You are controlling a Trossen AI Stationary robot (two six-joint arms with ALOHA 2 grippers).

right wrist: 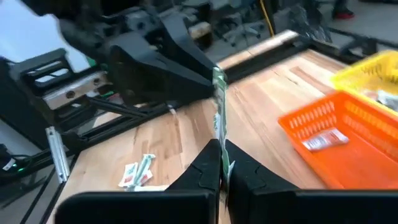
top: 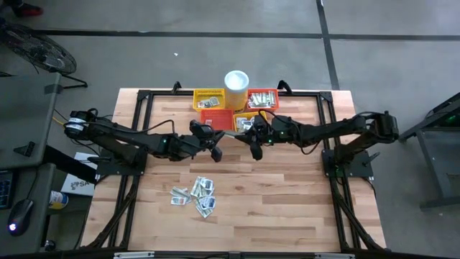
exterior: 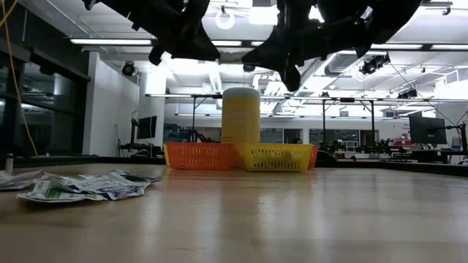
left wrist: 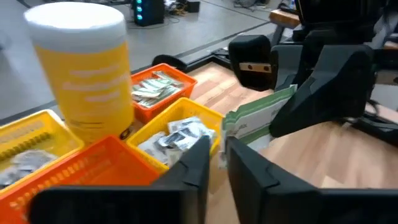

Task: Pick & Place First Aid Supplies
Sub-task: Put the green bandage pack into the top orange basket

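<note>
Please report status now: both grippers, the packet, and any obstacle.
Right gripper shut on green-and-white packet, midair near the baskets. Left gripper slightly open, empty, facing it. Yellow basket close below; nothing blocking.

Robotics lab, wooden workbench (top: 287,201), concrete floor (top: 215,57), monitors (exterior: 426,130), ceiling strip lights (exterior: 102,42)

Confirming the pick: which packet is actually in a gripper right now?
The green-and-white packet, held edge-up in the shut right gripper above the table. The other loose packets lie flat on the wood.
</note>
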